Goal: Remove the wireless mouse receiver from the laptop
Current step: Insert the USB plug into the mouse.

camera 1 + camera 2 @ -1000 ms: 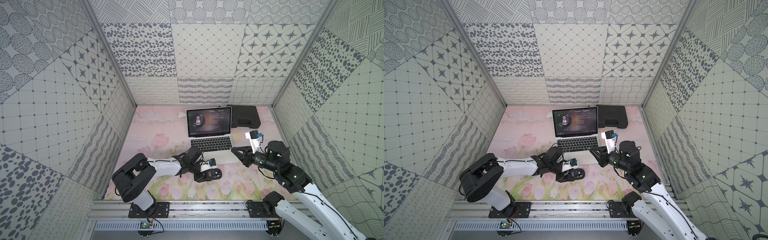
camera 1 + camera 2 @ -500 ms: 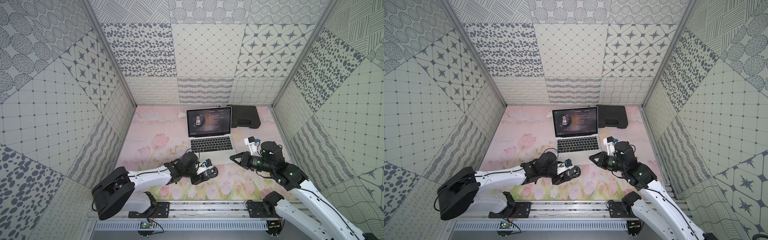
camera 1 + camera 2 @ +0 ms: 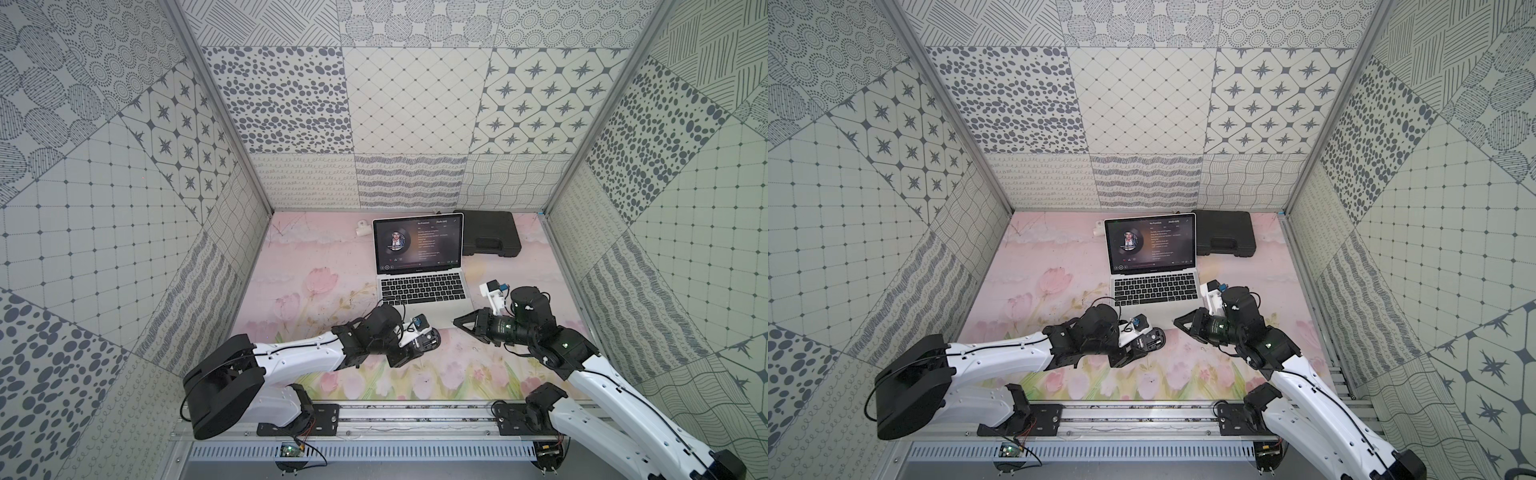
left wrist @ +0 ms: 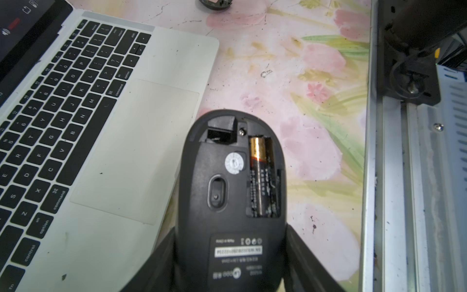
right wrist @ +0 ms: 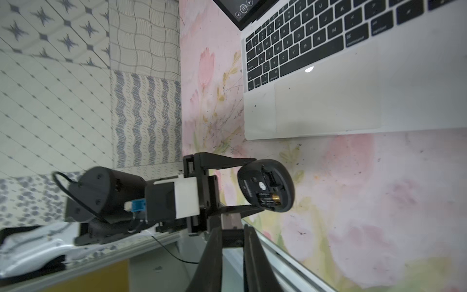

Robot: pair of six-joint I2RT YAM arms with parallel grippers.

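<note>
Black mouse, underside up with battery exposed, is clamped in the left jaws over the counter. Right jaws are narrow, pinching the receiver, unplugged, near the laptop front edge.

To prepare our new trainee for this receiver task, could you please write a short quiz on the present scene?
1. Choose: the left end effector holds A) a screwdriver, B) the mouse, underside showing, C) nothing.
2. True or false: the right end effector stands wide open.
3. Fill in: the mouse's open compartment holds a ____.
Key:
1. B.
2. False: its jaws are nearly closed on a small piece, seemingly the wireless mouse receiver.
3. battery.
</note>
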